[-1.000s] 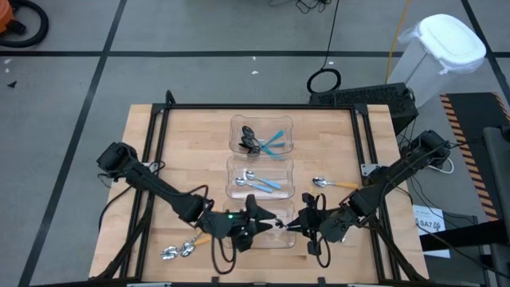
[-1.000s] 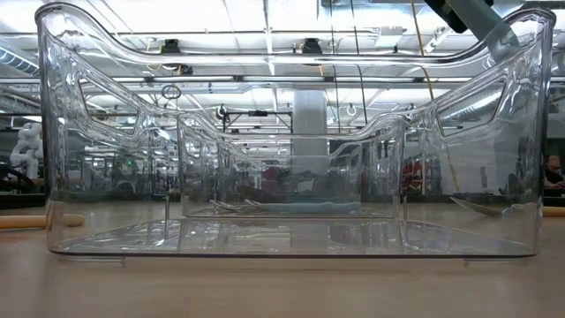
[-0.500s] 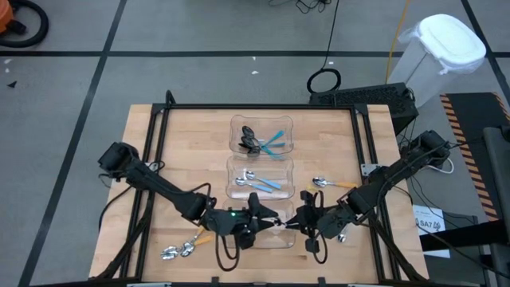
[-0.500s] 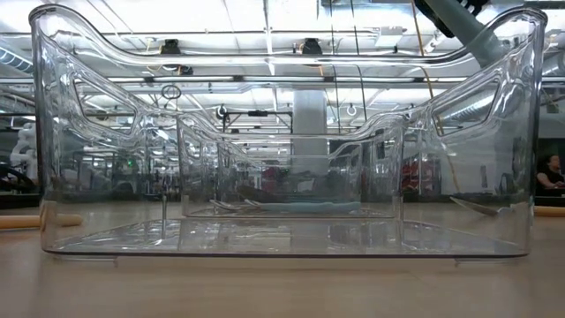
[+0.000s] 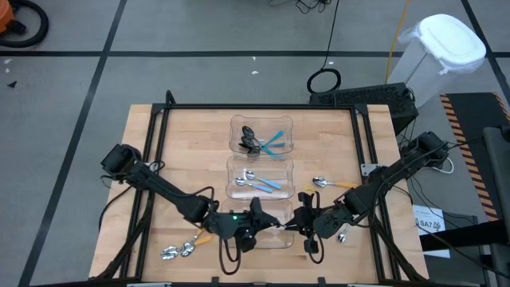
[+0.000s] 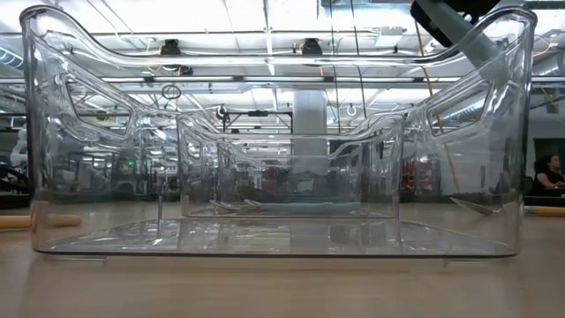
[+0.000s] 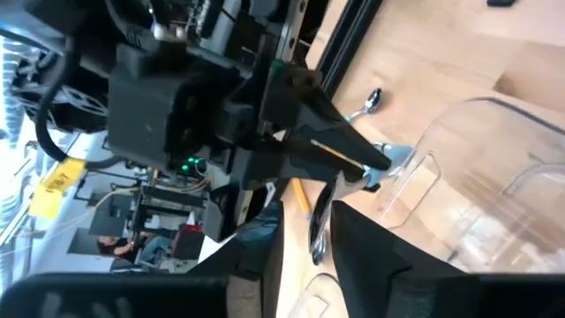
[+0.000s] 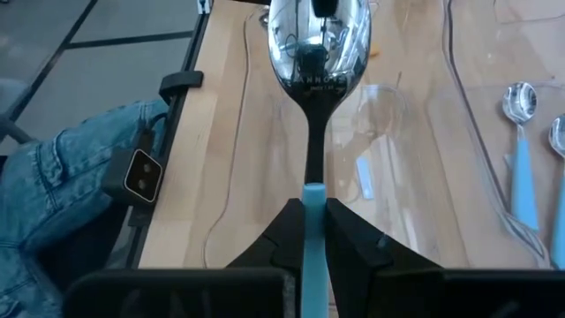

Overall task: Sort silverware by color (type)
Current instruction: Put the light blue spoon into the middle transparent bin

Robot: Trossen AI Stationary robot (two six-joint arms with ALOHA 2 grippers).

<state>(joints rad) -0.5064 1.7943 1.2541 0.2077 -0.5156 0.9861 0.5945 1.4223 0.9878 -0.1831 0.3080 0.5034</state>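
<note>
Right hand (image 8: 305, 231) clamps a blue-handled spoon (image 8: 311, 97) over the nearest clear bin (image 5: 275, 229) at the worktop's (image 5: 191, 143) 6 o'clock edge – left hand (image 5: 256, 226) alongside, opening indeterminate

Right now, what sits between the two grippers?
In the high view, the left gripper and right gripper meet over the near clear bin; a blue-handled spoon spans between them.

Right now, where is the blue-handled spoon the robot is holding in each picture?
High view: the spoon is low in the middle, in the right gripper, over the near clear bin.
Low view: not visible; the bin fills the picture.
Left wrist view: middle, hanging bowl-down beside the bin.
Right wrist view: centre, bowl at the top.
Shared landmark: the near clear bin.
</note>
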